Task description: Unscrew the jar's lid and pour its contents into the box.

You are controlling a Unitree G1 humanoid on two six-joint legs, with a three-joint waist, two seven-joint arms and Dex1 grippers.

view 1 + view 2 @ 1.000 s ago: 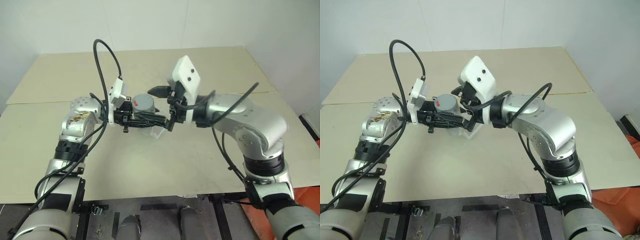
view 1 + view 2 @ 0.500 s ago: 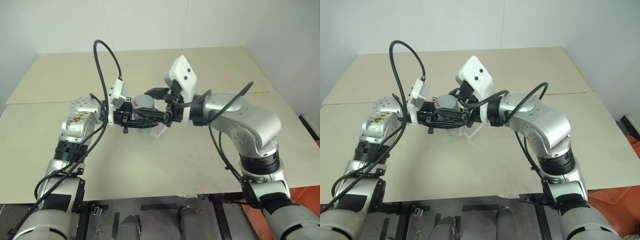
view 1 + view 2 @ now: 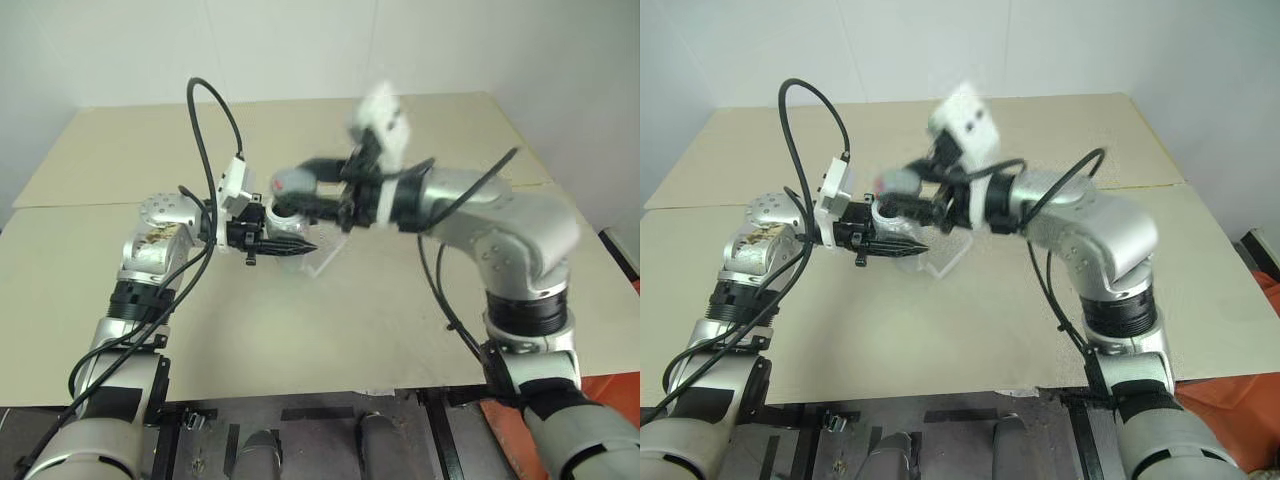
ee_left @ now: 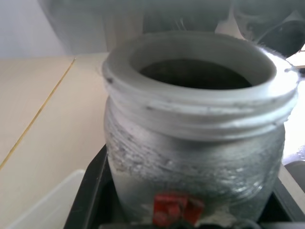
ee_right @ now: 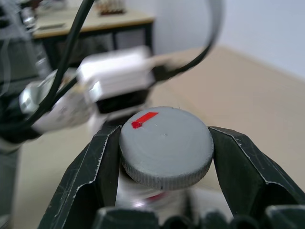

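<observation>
Left claw [image 3: 285, 243] clenched around the jar [image 3: 283, 222], holding it upright above the worktop [image 3: 350, 310]. Its fingers [image 3: 295, 245] point across toward my right side, so the jar's mouth faces up and nothing spills while the top is off. In the left wrist view the jar's [image 4: 193, 157] threaded rim is bare and the opening dark; the red label patch sits low against my claw's black jaws. What is inside, I cannot tell.

Right claw [image 5: 166, 157] grasping the lid [image 5: 166, 145], one finger [image 5: 93, 176] on each side of its knurled edge, the red mark on top facing the camera. From the head views the lid [image 3: 292, 182] sits just above the jar's mouth and apart from it, a blurred pale disc at the end of my right claw [image 3: 305, 190]. I judge the unscrewing done: lid free, jar open.

The box [image 3: 322, 257] lies on the worktop directly below and slightly right of the jar, partly hidden by my left claw. I read that as the reason for holding the jar here: a tilt from this spot should drop the contents straight in.

Next, as I see it: carry the lid clear so it does not block the tilt, then roll the left wrist. Risk: the box is shallow and light, and a fast pour could overshoot.
</observation>
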